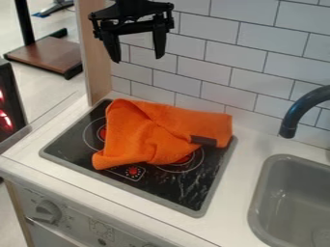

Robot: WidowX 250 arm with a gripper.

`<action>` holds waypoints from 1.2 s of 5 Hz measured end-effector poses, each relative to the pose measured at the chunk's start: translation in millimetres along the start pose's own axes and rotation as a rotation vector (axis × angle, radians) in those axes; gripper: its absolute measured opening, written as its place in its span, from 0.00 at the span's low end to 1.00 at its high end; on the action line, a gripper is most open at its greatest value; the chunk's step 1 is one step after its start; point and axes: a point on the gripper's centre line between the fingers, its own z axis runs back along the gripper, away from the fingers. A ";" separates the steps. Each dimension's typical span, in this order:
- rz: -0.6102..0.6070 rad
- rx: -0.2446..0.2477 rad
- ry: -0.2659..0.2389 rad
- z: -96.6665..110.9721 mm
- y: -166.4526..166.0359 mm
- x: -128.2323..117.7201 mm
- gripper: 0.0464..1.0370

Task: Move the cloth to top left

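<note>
Right now, we are seeing the orange cloth (145, 132) lying crumpled and folded across the back part of the stove top (187, 188). Its left side is reaching from near the stove top's back left corner toward the front left, and its right end is spreading to the back right corner. A dark tag (203, 141) is showing on the cloth, near the stove top's right edge.

We are holding our claw (136, 60) above the stove top, well apart from the cloth. Its two fingers are pointing down and standing wide apart, and we are gripping nothing between them.

The stove top is resting on the white bench (235, 183). To its right, we are seeing a grey sink (277, 193) and a dark faucet (297, 111); behind it, a white tiled wall (213, 67) is rising.
</note>
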 end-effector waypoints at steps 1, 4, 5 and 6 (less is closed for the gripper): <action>0.005 0.009 0.030 -9.8 1.0 -6.5 0.96; -0.008 0.074 0.089 -71.4 -4.6 -43.9 0.96; -0.040 0.081 0.149 -107.9 -7.5 -56.6 0.96; -0.057 0.087 0.149 -132.4 -11.0 -62.7 0.96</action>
